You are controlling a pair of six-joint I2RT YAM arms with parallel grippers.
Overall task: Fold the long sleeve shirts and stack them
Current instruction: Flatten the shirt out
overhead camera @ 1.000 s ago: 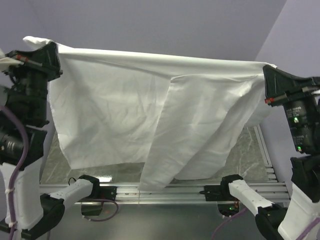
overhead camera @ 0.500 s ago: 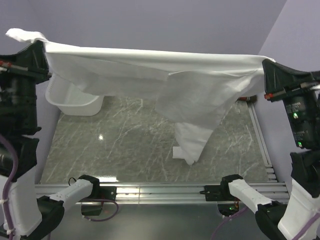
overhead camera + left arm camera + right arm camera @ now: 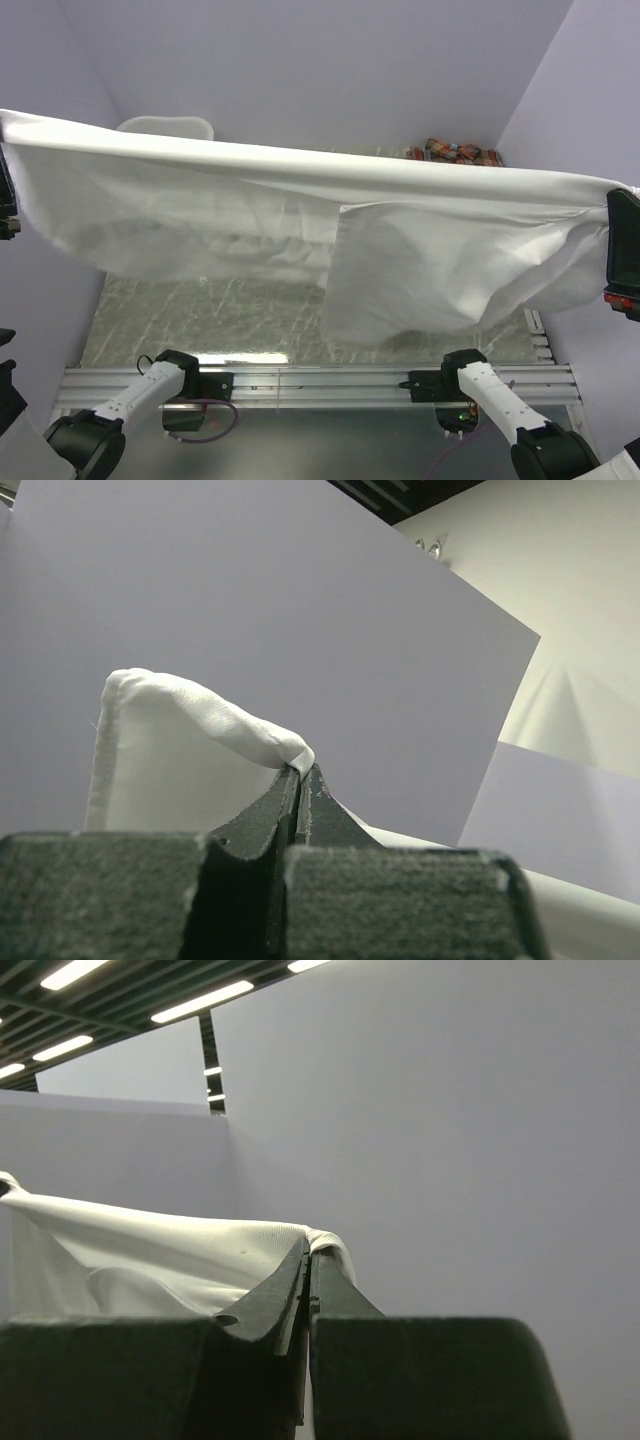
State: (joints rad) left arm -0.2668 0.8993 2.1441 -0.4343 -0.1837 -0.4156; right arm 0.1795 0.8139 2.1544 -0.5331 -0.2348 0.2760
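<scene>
The white long sleeve shirt [image 3: 420,260] hangs stretched wide in the air between my two grippers, high above the marble table [image 3: 200,310], with a sleeve fold drooping right of centre. My left gripper [image 3: 300,770] is shut on a bunched corner of the white cloth [image 3: 180,730]. It sits at the far left edge of the top view, mostly cut off. My right gripper [image 3: 308,1245] is shut on the other corner [image 3: 150,1250], at the right edge [image 3: 618,205]. The plaid shirt [image 3: 455,152] lies crumpled at the back right.
A white plastic laundry basket [image 3: 165,125] stands at the back left, partly behind the raised cloth. Purple walls close in the back and sides. The aluminium rail [image 3: 320,380] with the arm bases runs along the near edge.
Both grippers have risen and spread outward toward the frame edges. The white shirt has been pulled taut, and its hanging part has swung up off the table. The basket and plaid shirt now show behind it.
</scene>
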